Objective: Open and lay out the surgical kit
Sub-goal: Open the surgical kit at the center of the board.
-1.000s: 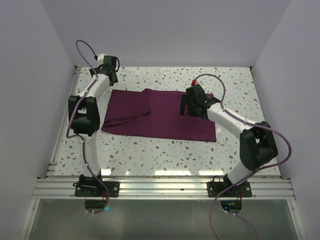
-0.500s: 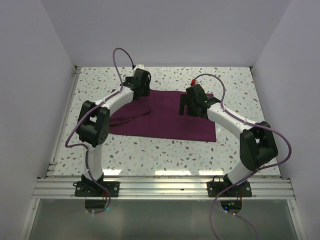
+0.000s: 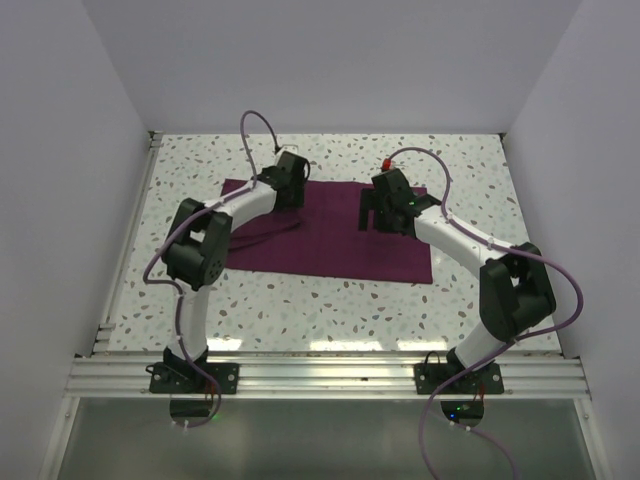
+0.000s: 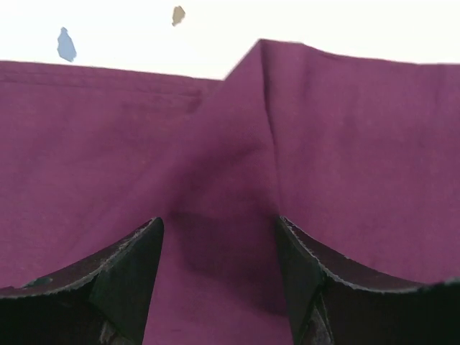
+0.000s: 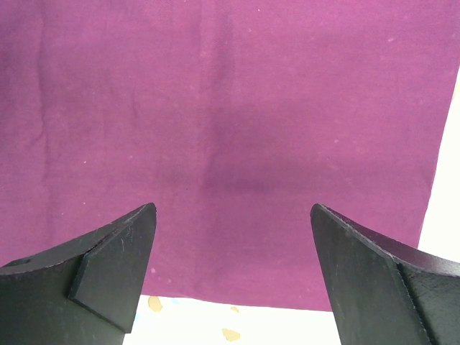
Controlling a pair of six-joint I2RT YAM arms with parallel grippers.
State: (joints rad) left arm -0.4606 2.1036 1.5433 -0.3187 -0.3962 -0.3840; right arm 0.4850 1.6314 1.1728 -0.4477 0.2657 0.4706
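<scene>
left wrist view: purple cloth wrap (image 4: pixel 359 158) lies folded flat on worktop (image 4: pixel 323 29); judged soft, light, limp; best hold, raised fold edge (image 4: pixel 267 115); left fingers (image 4: pixel 129 280) parted, empty; right fingers (image 5: pixel 108 273) wide apart, empty.

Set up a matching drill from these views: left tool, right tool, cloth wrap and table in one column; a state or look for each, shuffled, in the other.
1. left tool
2. right tool
3. cloth wrap
4. table

A. speckled white
B. open above a raised fold
C. dark purple, partly folded
D. open above smooth flat cloth

Pairs: 1-B, 2-D, 3-C, 4-A
</scene>
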